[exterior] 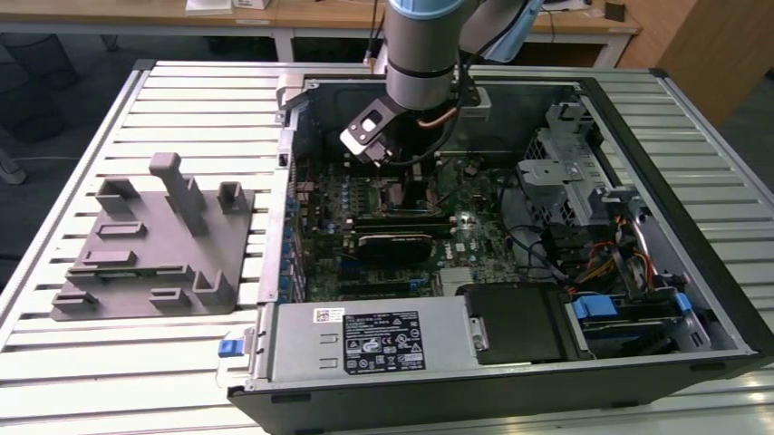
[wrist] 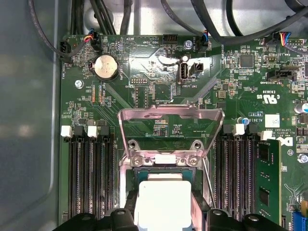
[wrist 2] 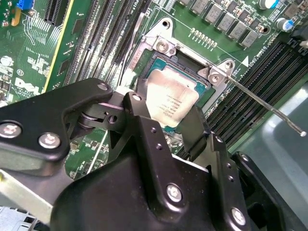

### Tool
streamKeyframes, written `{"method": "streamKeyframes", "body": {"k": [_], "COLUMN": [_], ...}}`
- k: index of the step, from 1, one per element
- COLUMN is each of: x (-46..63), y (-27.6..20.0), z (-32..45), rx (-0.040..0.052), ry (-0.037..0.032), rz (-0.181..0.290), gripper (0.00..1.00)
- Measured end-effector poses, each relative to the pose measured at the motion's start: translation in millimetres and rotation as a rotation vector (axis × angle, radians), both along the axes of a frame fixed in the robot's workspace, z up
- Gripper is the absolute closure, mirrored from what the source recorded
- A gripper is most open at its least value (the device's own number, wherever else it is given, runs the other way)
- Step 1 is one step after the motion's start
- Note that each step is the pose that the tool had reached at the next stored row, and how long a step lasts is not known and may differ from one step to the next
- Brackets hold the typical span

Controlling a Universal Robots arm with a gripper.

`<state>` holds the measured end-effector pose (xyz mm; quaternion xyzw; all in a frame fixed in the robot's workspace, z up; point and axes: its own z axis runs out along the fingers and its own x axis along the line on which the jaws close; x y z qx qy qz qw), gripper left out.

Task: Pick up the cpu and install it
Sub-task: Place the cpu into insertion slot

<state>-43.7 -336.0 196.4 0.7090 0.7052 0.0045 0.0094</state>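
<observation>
The arm (exterior: 423, 54) reaches down into an open computer case (exterior: 484, 399) that lies on its side on a slatted metal table (exterior: 72, 362). Its wrist hangs over the upper middle of the motherboard (exterior: 472, 227). On the exterior view's left, well apart from the case, a grey plastic fixture block (exterior: 145, 254) stands on the table. A power supply (exterior: 362, 340) fills the near corner of the case.

In the second wrist view the gripper (wrist 2: 168, 113) is part open around the cpu (wrist 2: 171, 98). Its black fingers (wrist 2: 142, 120) stand at two opposite edges of the chip, and the silvery top lies between them. The cpu sits directly over the socket (wrist 2: 166, 60), and strips of the socket's dark bed show along its far edges. It looks slightly tilted against the socket frame. Whether it already rests flat in the bed cannot be told from these angles.

In the first wrist view the socket's metal load plate (wrist: 168, 114) stands swung open beyond the chip. The thin retention lever (wrist 2: 262, 103) is free and juts out to one side of the socket. Empty memory slots (wrist: 91, 178) flank the socket, and one green memory module (wrist: 267, 178) stands in the right bank. A coin cell battery (wrist: 106, 67) sits near the board's edge, below a bundle of black cables (wrist: 96, 14).
</observation>
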Motion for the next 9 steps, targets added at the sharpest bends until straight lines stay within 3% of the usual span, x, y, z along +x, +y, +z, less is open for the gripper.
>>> {"method": "streamKeyframes", "body": {"k": [6,7,9], "x": [0.3,0.3,0.3], "y": [0.1,0.0,0.0], "z": [0.0,0.1,0.7], "rx": [0.0001,0.0000,-0.0003], "ry": [0.0001,0.0003,0.0005], "rz": [0.000,0.000,0.000], "gripper": [0.46,0.40,0.40]}}
